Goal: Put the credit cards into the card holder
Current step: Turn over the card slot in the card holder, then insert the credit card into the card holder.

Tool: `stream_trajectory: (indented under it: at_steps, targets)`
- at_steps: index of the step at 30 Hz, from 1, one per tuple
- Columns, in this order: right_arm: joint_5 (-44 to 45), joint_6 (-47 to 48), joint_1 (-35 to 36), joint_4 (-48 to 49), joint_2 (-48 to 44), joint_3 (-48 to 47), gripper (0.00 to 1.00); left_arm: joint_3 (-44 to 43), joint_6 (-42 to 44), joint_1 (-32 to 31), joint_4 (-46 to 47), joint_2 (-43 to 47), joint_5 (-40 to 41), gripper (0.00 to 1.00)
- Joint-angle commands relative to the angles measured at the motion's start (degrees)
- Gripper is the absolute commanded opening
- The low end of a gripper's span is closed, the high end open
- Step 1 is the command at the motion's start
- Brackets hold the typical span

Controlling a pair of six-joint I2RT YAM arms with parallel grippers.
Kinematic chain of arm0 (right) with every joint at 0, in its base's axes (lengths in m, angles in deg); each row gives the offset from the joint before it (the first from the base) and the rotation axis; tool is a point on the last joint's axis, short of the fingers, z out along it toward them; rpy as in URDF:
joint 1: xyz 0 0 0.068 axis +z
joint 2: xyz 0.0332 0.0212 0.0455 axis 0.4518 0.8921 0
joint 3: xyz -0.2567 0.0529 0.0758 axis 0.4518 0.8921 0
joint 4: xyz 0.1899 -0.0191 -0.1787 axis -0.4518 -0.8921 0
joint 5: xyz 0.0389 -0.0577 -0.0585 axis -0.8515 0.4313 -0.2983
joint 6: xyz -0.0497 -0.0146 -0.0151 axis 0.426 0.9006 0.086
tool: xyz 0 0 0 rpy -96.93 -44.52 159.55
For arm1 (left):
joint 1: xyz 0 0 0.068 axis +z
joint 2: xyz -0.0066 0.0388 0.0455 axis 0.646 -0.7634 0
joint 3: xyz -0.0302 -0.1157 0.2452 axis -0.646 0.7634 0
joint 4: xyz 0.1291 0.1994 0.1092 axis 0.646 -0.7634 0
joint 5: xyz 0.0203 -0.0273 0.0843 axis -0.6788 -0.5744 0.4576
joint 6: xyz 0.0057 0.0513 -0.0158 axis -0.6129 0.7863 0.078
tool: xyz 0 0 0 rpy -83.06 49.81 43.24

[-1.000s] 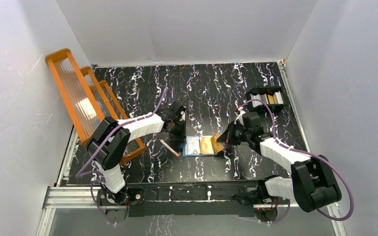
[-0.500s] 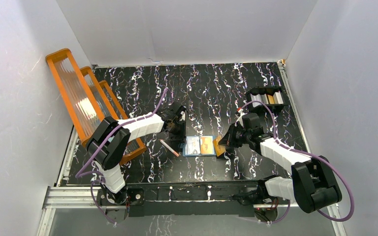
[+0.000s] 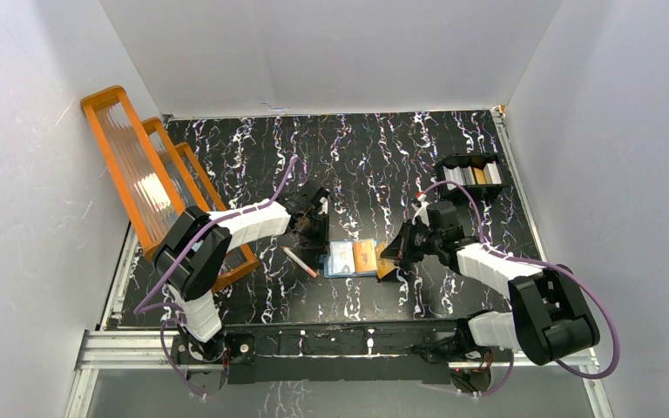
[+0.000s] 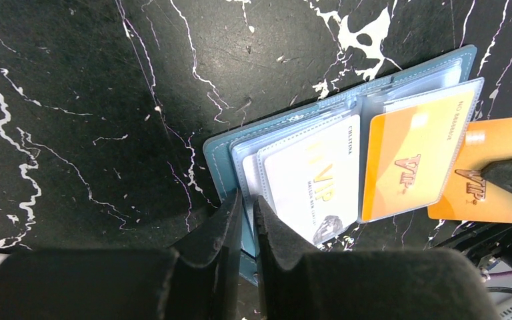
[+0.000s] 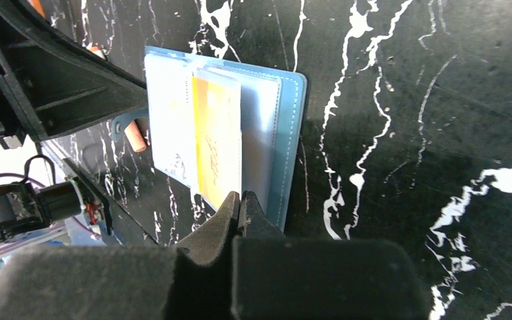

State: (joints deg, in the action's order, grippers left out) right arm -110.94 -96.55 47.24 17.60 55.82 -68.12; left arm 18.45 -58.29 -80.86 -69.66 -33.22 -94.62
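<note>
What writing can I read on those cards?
"VIP": white card
"VIP", "NO 8888…": pocketed orange card
"VIP", "NO 8888…": loose orange card
The later digits and the white card's small print are too blurred to read.

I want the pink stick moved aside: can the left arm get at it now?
Probably not yet: the stick lies uncovered near the left gripper, but that gripper looks to be pinching the card holder by its edge.
</note>
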Motion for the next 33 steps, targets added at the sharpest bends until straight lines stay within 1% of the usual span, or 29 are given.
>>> stream_trajectory:
  at_steps: [1,6,9,11,14,18,21,26,31,33]
  targets:
    - [-4.79,-2.29,0.12,7.14,0.72,1.02,0.00,-0.80,-0.13,-0.13,-0.11,0.76,-1.59,0.11]
    - [-9.54,-5.86,0.16,12.33,-1.62,1.11,0.00,-0.82,-1.01,-0.25,0.64,1.12,-2.92,0.11]
    - [-12.40,-9.83,0.30,18.02,-2.38,1.66,0.00,-0.14,-2.72,-0.35,3.31,1.44,-6.68,0.11]
    - [-12.73,-10.86,0.61,19.45,-1.33,1.59,0.00,0.73,-4.33,-0.35,5.59,1.74,-9.21,0.14]
    - [-11.78,-11.10,0.78,19.90,0.37,1.95,0.00,1.52,-5.76,-0.33,7.21,2.28,-10.60,0.22]
    - [-8.67,-9.50,0.85,18.80,1.47,2.31,0.00,1.54,-5.69,0.07,5.50,3.83,-8.61,0.30]
    - [-6.60,-6.91,0.77,17.57,2.21,2.39,0.00,1.42,-5.22,0.24,4.36,4.93,-6.91,0.32]
    - [-4.01,-6.60,0.80,18.39,3.71,3.65,0.00,0.91,-4.50,0.19,2.82,4.37,-6.21,0.38]
    - [-2.22,-6.44,0.80,18.97,4.62,5.03,0.00,0.52,-2.99,0.19,-0.01,5.97,-0.76,0.39]
    - [-2.25,-7.06,0.84,20.42,5.23,5.44,0.00,-0.06,-2.51,0.19,-0.99,6.28,0.75,0.38]
